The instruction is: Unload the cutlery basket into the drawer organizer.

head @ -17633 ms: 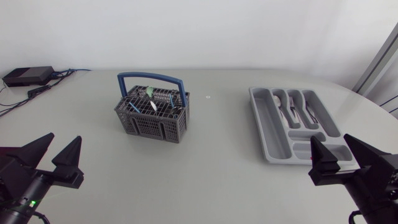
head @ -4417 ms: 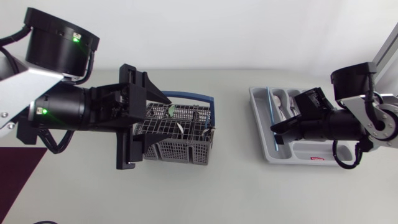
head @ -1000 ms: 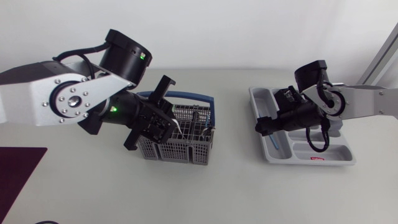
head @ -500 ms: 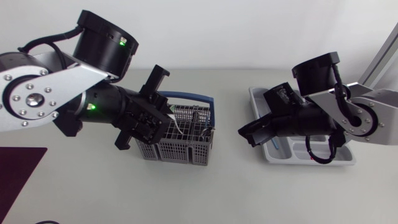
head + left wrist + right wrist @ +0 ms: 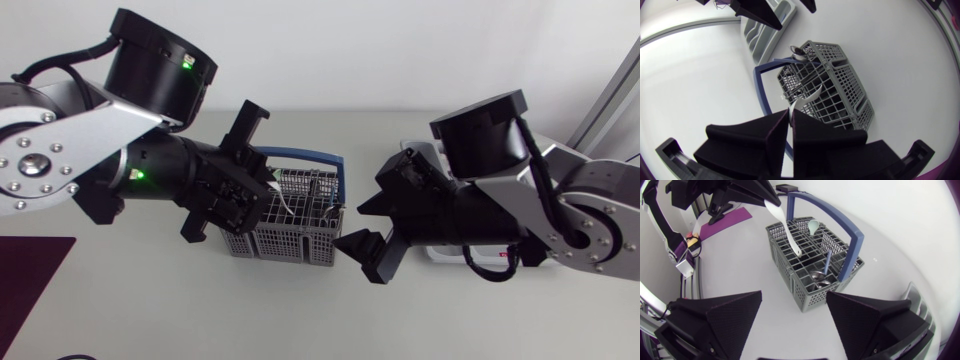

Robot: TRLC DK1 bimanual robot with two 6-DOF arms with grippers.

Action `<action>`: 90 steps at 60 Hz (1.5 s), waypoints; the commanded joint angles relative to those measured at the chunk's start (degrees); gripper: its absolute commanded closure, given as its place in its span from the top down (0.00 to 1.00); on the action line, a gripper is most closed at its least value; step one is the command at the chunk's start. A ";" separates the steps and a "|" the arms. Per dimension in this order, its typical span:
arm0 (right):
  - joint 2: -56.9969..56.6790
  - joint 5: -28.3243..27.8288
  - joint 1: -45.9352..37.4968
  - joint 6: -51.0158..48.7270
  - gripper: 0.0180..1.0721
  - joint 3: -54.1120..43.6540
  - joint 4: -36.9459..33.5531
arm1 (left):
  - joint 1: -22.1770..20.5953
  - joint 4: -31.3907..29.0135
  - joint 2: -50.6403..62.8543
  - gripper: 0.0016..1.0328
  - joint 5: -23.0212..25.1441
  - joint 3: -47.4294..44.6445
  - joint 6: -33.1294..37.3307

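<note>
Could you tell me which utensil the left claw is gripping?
The white one, pinched by the left claw; the green spoon and blue-handled piece stand untouched.

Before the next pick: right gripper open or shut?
Open. Right wrist view: the right gripper has its fingers wide apart, gripping nothing.

**A:** The cutlery basket (image 5: 285,228) is showing as a matt grey plastic lattice, and its blue handle (image 5: 840,217) is looking smooth with a faint sheen.

**B:** The white utensil (image 5: 785,227), pinched in the left gripper (image 5: 790,114), is catching light like glossy plastic. That gripper and the right gripper (image 5: 795,302) are both reading as matt black.

**A:** Inside the basket, a spoon (image 5: 816,276) is gleaming like polished metal.

**B:** The drawer organizer (image 5: 762,37) is appearing as smooth grey plastic. The table (image 5: 150,300) is lying pale, smooth and matt out to its edges.
</note>
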 commanded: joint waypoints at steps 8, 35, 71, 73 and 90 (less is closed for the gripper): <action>1.05 0.41 2.07 -0.51 0.88 -1.85 1.01 | -0.15 -0.28 -2.25 0.18 -0.71 -0.69 -0.09; -9.85 7.36 5.94 -2.45 0.88 -5.89 1.01 | -3.58 -9.86 -4.00 0.18 -1.24 8.54 -20.31; -19.43 29.24 15.70 -8.95 0.88 -12.83 10.68 | -7.71 -18.39 8.83 0.18 8.16 21.72 -70.23; -19.43 30.03 15.96 -9.57 0.88 -13.36 11.82 | -7.53 -18.30 9.18 0.18 9.04 22.16 -71.55; -16.35 37.50 17.89 -14.93 0.82 -16.17 22.54 | -2.26 -19.18 13.13 0.18 18.98 23.57 -82.27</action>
